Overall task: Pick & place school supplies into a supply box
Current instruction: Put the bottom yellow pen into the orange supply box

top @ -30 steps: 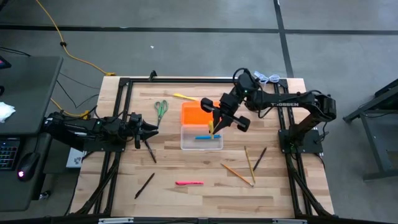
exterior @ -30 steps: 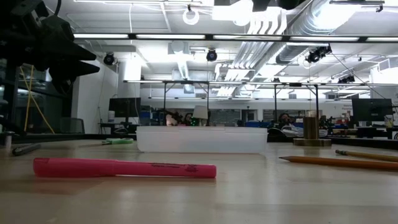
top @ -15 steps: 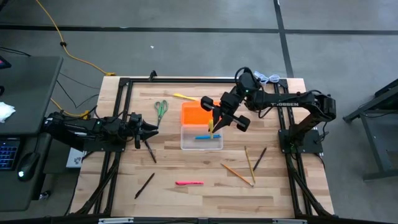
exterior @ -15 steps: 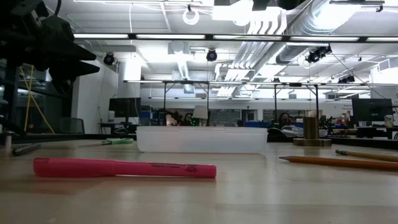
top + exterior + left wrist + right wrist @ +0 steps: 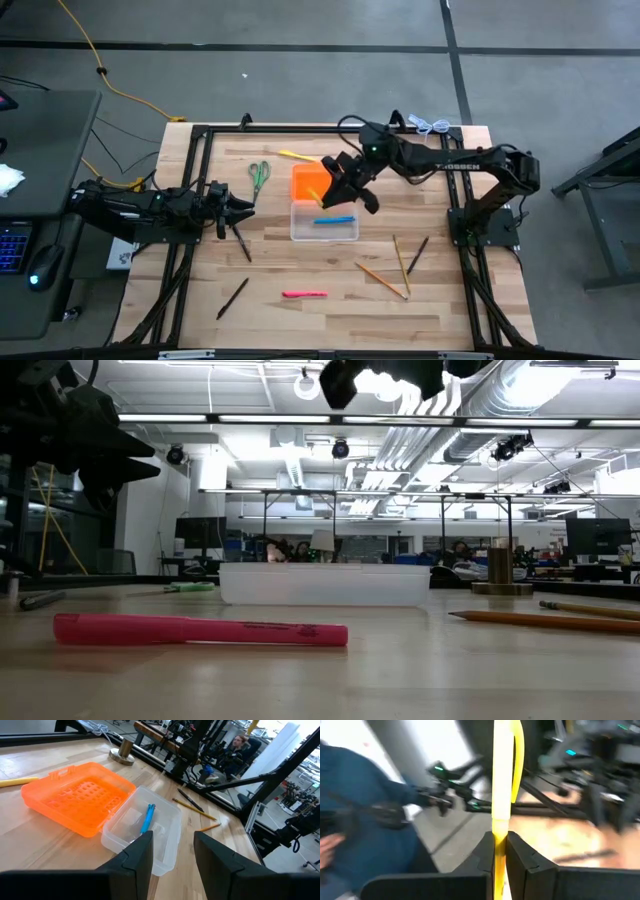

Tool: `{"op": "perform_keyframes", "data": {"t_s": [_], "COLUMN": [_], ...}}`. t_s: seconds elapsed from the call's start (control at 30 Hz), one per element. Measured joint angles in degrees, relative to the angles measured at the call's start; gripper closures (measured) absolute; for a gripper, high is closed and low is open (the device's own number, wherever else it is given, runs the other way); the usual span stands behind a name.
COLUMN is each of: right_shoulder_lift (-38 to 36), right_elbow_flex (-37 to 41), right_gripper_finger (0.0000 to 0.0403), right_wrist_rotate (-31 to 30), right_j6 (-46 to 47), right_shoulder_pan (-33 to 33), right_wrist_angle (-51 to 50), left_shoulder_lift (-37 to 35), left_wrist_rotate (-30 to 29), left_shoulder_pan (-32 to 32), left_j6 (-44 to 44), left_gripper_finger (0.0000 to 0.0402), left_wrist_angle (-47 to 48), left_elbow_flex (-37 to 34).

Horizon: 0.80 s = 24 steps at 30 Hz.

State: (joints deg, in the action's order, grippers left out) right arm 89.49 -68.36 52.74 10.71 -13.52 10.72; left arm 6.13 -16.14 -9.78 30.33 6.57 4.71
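Observation:
The supply box is a clear tray (image 5: 323,222) with its orange lid (image 5: 308,181) lying open on the far side. A blue pen (image 5: 334,220) lies in the tray. My right gripper (image 5: 335,192) hangs above the lid and tray, shut on a yellow pen (image 5: 501,780). At the table's left, my left gripper (image 5: 240,208) stands open with nothing between its fingers (image 5: 142,855). Green-handled scissors (image 5: 259,175), another yellow pen (image 5: 295,155), a pink marker (image 5: 303,294), pencils (image 5: 382,280) and black pens (image 5: 232,297) lie flat on the table. My right gripper pinches the yellow pen's barrel (image 5: 499,827) between its two fingers (image 5: 487,852). The fingers reach in from the table's right, about level. The pen's clipped end (image 5: 516,755) sticks out past the fingertips. The pen is lifted clear, above the box.
A brass-coloured bell-shaped metal thing (image 5: 500,575) stands at the table's far side. A black frame (image 5: 200,135) rims the table. A black pen (image 5: 241,240) lies just in front of my left gripper. People show in the room beyond the table.
My right gripper has sunk a little, tipped down and rolled, shifting toward the table's left over the orange lid. The yellow pen has swung with it and stays clear of the box.

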Motion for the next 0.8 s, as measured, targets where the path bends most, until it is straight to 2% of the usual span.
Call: {"op": "perform_keyframes", "data": {"t_s": [0.3,0.6,0.8], "right_shoulder_lift": [0.0,0.0,0.0], "right_elbow_flex": [0.0,0.0,0.0], "right_gripper_finger": [0.0396,0.0395,0.0396], "right_wrist_rotate": [-16.4,-39.9,-52.1], "right_j6": [-8.6,-17.1,-20.2], "right_shoulder_pan": [0.6,4.5,7.3], "right_wrist_angle": [-9.8,-16.5,-19.1], "left_shoulder_lift": [0.0,0.0,0.0], "left_wrist_rotate": [0.0,0.0,0.0], "left_shoulder_pan": [0.0,0.0,0.0], "left_j6": [0.0,0.0,0.0], "left_gripper_finger": [0.0229,0.0229,0.0229], "left_wrist_angle": [0.0,0.0,0.0], "left_elbow_flex": [0.0,0.0,0.0]}}
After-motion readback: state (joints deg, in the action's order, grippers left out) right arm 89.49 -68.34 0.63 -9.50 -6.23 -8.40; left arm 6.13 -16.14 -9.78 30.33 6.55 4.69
